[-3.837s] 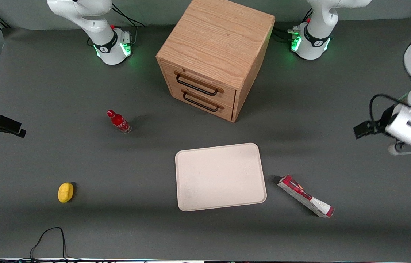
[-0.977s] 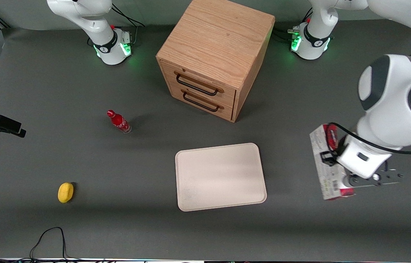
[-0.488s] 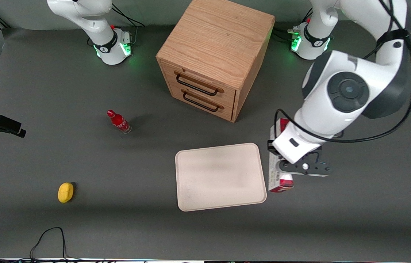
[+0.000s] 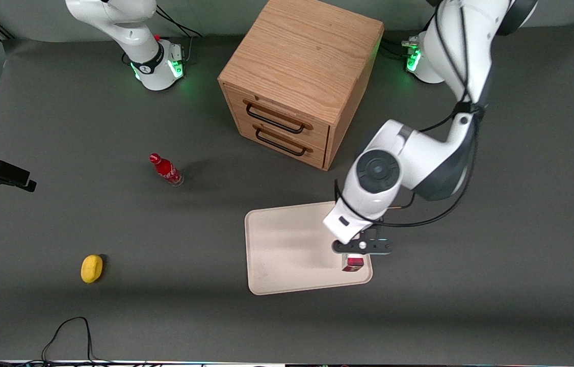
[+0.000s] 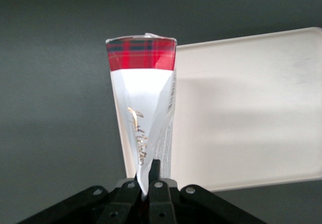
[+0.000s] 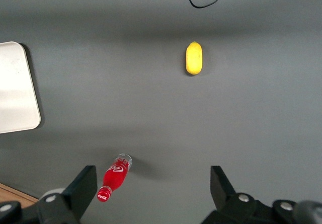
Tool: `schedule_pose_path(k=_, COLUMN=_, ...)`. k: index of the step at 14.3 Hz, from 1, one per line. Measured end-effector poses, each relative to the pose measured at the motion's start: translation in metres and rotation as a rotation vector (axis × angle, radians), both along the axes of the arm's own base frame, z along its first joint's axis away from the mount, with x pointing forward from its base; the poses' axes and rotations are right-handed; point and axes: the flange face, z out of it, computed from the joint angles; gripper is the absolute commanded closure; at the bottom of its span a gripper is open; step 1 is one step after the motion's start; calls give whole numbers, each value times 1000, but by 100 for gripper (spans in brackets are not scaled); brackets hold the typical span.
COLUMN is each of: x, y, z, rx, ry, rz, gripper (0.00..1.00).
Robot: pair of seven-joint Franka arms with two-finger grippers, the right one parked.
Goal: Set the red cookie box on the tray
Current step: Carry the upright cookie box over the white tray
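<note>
My left gripper (image 4: 361, 247) is shut on the red cookie box (image 4: 354, 263) and holds it over the cream-white tray (image 4: 287, 250), at the tray's end toward the working arm. In the front view only the box's red end shows under the wrist. In the left wrist view the box (image 5: 143, 108) hangs away from the gripper (image 5: 147, 176), white-sided with a red tartan end. It is above the tray, within its rim (image 5: 241, 108). I cannot tell whether the box touches the tray.
A wooden drawer cabinet (image 4: 297, 76) stands farther from the front camera than the tray. A small red bottle (image 4: 165, 169) and a yellow lemon-like object (image 4: 92, 268) lie toward the parked arm's end. A black cable (image 4: 65, 331) loops at the table's near edge.
The box lay on the table beside the tray; the gripper took hold of it, lifted it and carried it from the working arm's end to over the tray.
</note>
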Motion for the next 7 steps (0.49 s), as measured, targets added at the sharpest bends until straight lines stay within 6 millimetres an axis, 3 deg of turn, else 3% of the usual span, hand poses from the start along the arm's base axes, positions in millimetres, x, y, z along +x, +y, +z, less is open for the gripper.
schedule_pose_path(k=3, x=0, y=-4, z=-59, rx=4, ry=1, rz=-1, gripper=100)
schedule_pose_path(k=5, x=3, y=0, z=-77, rx=6, ry=2, rz=5, gripper=100)
schedule_pose_path(k=6, x=5, y=3, z=-81, rx=7, ry=0, rz=8, gripper=94)
schedule_pose_path(k=7, x=7, y=6, z=-83, rx=10, ry=-4, rz=13, gripper=57)
